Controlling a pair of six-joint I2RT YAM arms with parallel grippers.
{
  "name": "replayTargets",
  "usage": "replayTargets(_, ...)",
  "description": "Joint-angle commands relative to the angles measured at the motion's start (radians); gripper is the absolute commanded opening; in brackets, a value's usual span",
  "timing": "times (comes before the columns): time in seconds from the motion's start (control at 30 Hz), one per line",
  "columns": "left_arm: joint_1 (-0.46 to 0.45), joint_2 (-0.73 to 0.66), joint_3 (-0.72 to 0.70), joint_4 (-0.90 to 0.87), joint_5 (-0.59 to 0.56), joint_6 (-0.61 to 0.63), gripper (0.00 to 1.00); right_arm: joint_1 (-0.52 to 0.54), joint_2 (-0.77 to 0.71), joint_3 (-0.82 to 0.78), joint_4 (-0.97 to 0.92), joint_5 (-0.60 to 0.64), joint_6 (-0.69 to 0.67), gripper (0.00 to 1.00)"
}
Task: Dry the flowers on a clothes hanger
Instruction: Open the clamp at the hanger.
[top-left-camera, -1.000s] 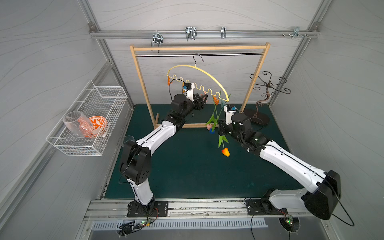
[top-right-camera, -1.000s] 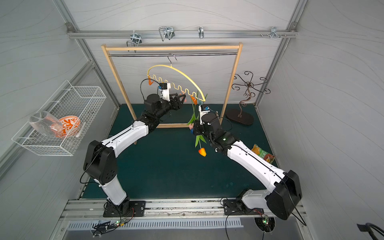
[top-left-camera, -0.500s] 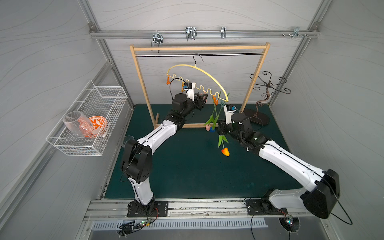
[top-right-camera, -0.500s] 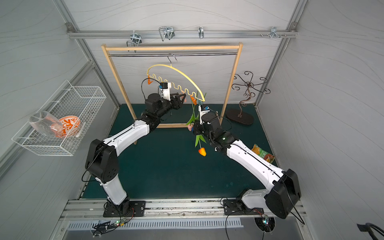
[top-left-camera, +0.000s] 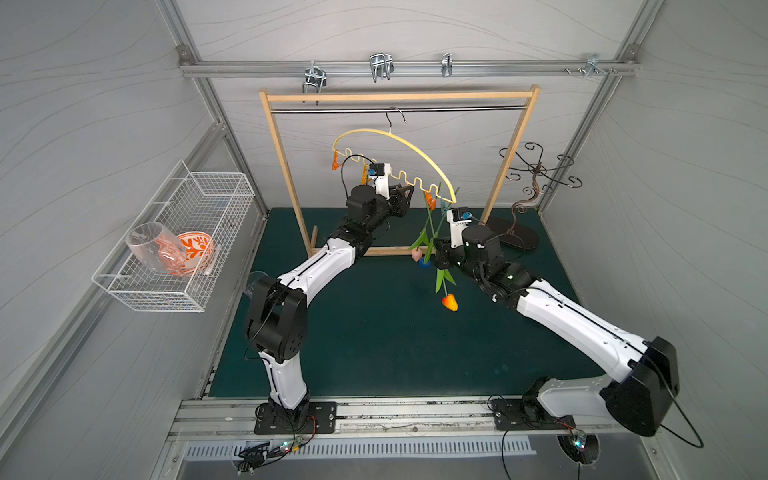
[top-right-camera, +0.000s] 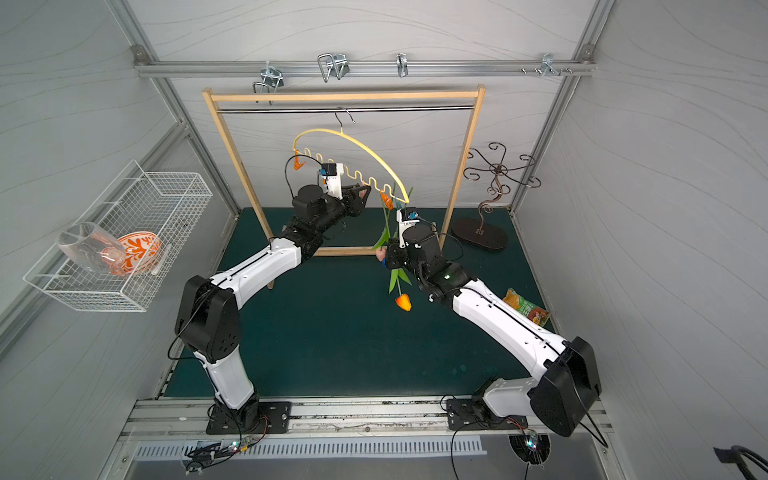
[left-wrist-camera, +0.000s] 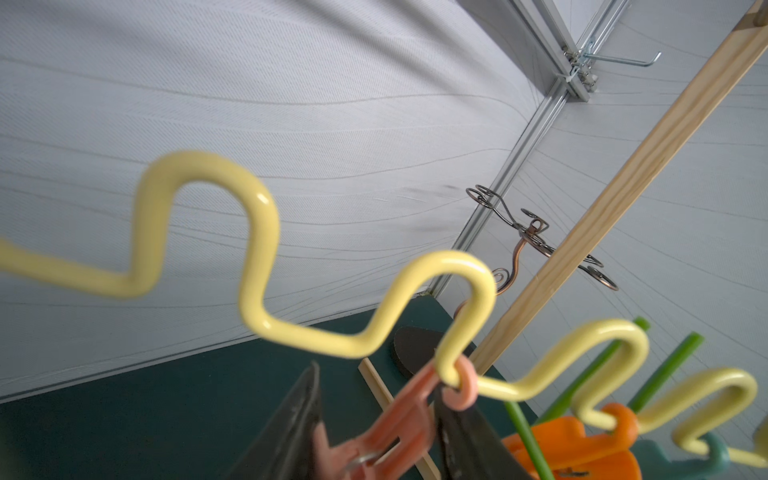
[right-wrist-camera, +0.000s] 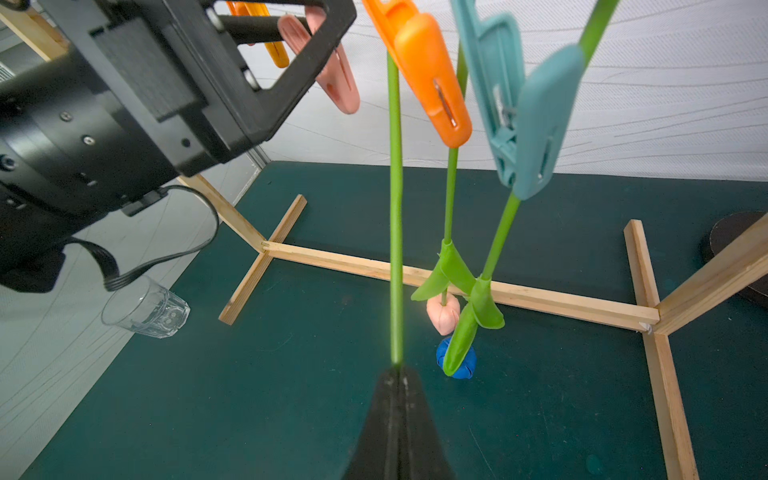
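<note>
Green mat (top-right-camera: 332, 332) under flowers (top-right-camera: 402, 301); snack packet (top-right-camera: 524, 309) print unreadable.

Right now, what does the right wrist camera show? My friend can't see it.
The right gripper, shut, pinches a long thin green stem beside an orange plastic clothespin. A pale pink tulip and a blue tulip hang head-down from it and a teal clothespin; the black left gripper straddles a pink clothespin.

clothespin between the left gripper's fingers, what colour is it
Pale pink. The clothespin shows best in the left wrist view.
</note>
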Motion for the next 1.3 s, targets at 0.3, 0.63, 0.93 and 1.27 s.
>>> replayTargets(0.3,0.001,0.005,0.063,-0.005,-0.012,-0.022,0.38,-0.010,0.038,0.002,0.052,-0.013,-0.003,0.00)
replayTargets(0.63,-0.001,-0.031,0.052,-0.023,-0.014,-0.069,0.32,-0.018,0.099,-0.050,0.228,-0.039,0.037,0.00)
replayTargets(0.93,-0.004,-0.069,0.054,-0.075,-0.006,-0.046,0.30,-0.033,0.189,-0.004,0.304,-0.076,0.149,0.00)
replayTargets(1.27,-0.004,-0.105,0.052,-0.128,0.002,-0.013,0.29,-0.031,0.260,0.052,0.366,-0.114,0.212,0.00)
